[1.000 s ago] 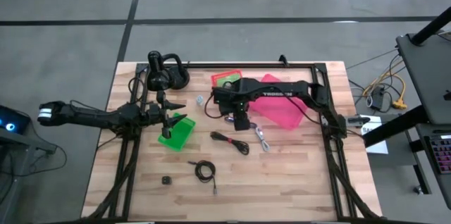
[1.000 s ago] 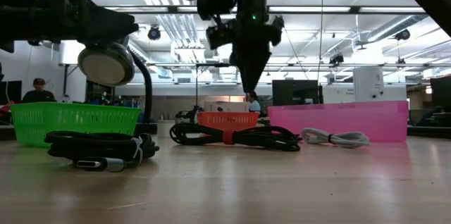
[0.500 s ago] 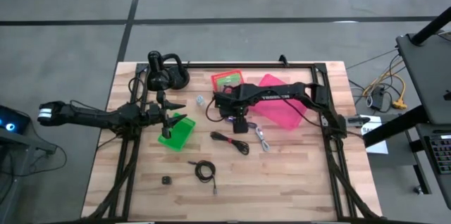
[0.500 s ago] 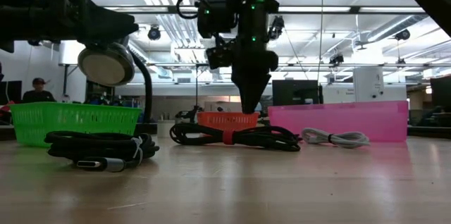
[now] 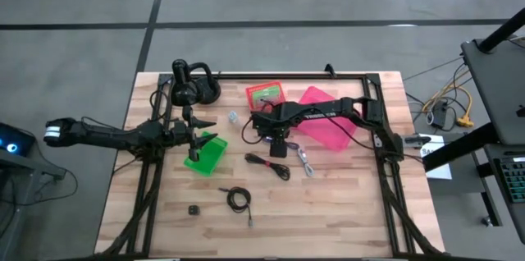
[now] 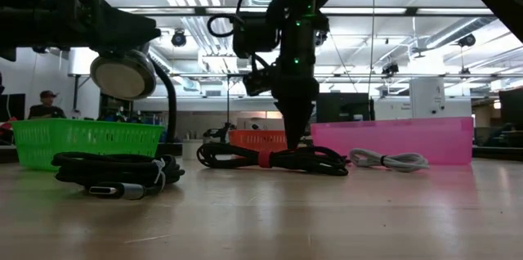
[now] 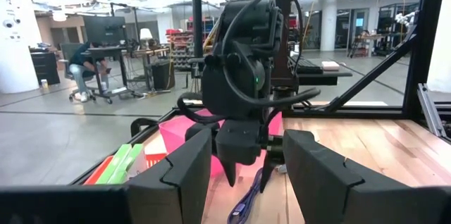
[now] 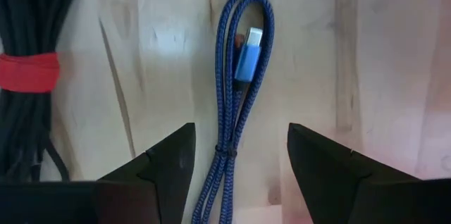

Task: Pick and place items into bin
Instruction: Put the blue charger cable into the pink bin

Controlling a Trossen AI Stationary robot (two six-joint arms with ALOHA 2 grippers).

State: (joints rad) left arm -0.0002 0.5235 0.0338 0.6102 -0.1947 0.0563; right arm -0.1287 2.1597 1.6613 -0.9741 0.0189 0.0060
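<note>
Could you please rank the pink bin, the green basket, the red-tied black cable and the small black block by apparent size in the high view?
1. pink bin, partly hidden by the right arm
2. green basket
3. red-tied black cable
4. small black block

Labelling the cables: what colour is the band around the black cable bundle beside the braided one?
Red band on the black cable bundle, clearest in the right wrist view.

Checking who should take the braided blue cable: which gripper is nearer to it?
The right. The right gripper hangs directly above the blue cable, open, fingers either side of it. The left gripper waits open over the green bin, well off to the side.
</note>
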